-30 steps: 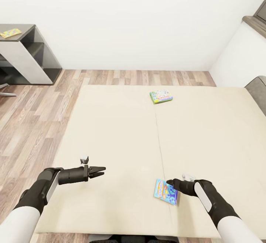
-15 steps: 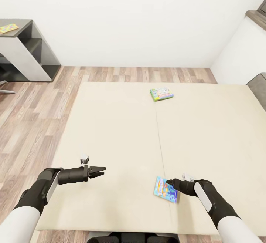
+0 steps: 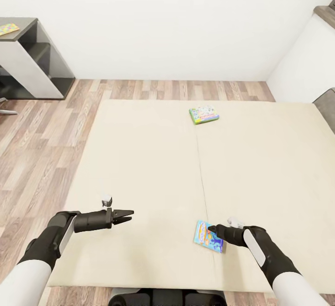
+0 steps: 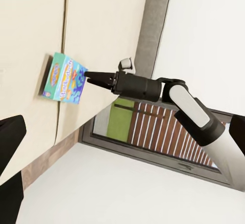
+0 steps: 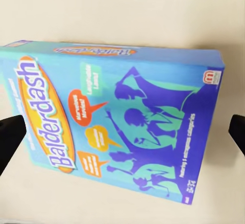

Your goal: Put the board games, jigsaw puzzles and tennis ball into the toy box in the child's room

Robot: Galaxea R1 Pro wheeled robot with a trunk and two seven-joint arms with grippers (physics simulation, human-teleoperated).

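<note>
Two board games lie on the beige bed (image 3: 149, 157). The blue one (image 3: 208, 236) is near the front edge, and its "Balderdash" lid (image 5: 122, 121) lies flat under the right wrist camera. My right gripper (image 3: 211, 228) is open just at this box's right edge, one fingertip (image 5: 10, 137) on either side of it, not closed on it. From the left wrist view, the right gripper (image 4: 88, 75) points at the blue box (image 4: 64, 78). A green-white game (image 3: 204, 114) lies farther back. My left gripper (image 3: 126, 214) hovers open over bare mattress. A jigsaw puzzle (image 3: 8, 29) lies on the table's dark side unit (image 3: 25, 23).
Wooden floor (image 3: 42, 138) runs along the bed's left side and far end. A white wall closes off the back. The grey headboard (image 3: 328, 105) and a white wall with a window stand at the right.
The whole view has shifted a little, so the camera moved. My right gripper has edged slightly towards the blue game. The left arm keeps its pose.
</note>
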